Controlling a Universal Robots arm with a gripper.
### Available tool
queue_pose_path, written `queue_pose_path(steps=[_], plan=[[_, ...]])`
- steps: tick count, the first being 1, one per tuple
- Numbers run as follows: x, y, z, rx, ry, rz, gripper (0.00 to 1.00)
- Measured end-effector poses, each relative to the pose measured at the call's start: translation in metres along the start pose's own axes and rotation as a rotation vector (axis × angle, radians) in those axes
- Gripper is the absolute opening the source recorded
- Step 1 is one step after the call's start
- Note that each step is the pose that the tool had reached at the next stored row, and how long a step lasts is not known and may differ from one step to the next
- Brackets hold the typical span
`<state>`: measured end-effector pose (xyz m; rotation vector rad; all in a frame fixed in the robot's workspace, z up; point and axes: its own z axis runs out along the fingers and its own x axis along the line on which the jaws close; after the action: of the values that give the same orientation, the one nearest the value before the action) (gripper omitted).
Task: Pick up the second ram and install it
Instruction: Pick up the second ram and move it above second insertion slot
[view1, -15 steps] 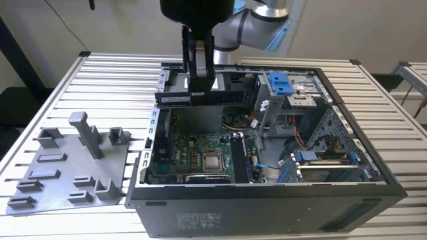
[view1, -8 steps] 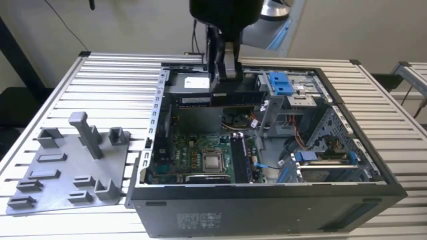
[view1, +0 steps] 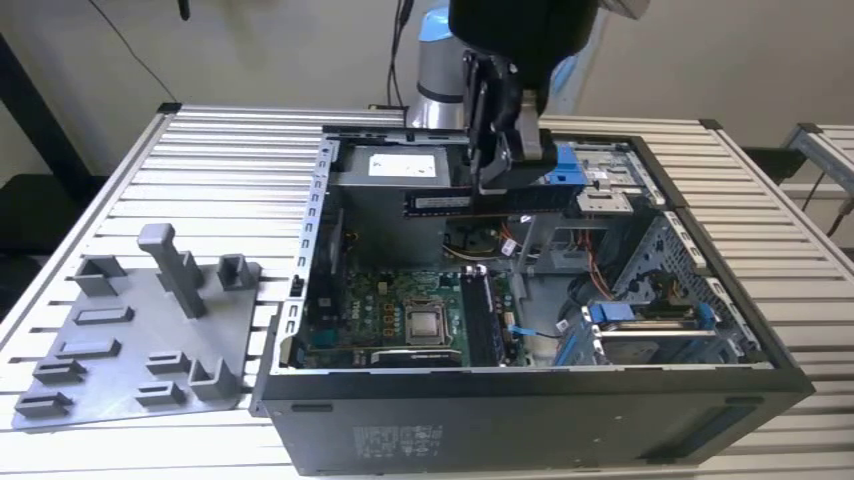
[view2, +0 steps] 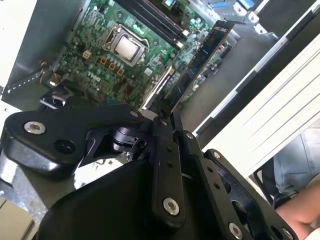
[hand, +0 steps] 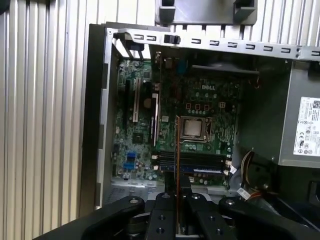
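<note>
The table (view1: 200, 150) is made of long ribbed strips of pale metal laid side by side, with dark grooves between them. A plain light wall (view1: 267, 50) stands behind it, and dark cables hang in front of the wall.

On the exterior view's left lies a flat grey plastic tray (view1: 234, 330) with small blocks and a tall upright post (view1: 171, 270). Just beside the tray, a black metal computer case (view1: 534, 430) lies on its side with the cover off. Inside it are a green board (view1: 387, 310), a square shiny processor (view1: 427, 325) and a grey boxy power supply (view1: 400, 165) with a white label.

The gripper (view1: 507, 185) is black, with jointed links and bolts. It hangs from the arm over the far half of the case. Its fingers (view2: 165, 145) are pinched tight on the second ram (view1: 447, 203), gripping it near the middle.

The stick is long, thin and dark. It is held level in the air above the open case, well apart from the board. In the second wrist view the stick (view2: 200, 57) reaches out from the fingertips over the board (view2: 100, 50). In the first wrist view it (hand: 177, 160) shows edge-on as a thin line.
</note>
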<state>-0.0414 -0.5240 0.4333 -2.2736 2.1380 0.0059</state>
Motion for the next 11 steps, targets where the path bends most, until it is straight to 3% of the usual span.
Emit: queue_pose_path(steps=[11], plan=[[0.0029, -0.0474, 0.0022, -0.0001, 0.0001, 0.002, 0.14]])
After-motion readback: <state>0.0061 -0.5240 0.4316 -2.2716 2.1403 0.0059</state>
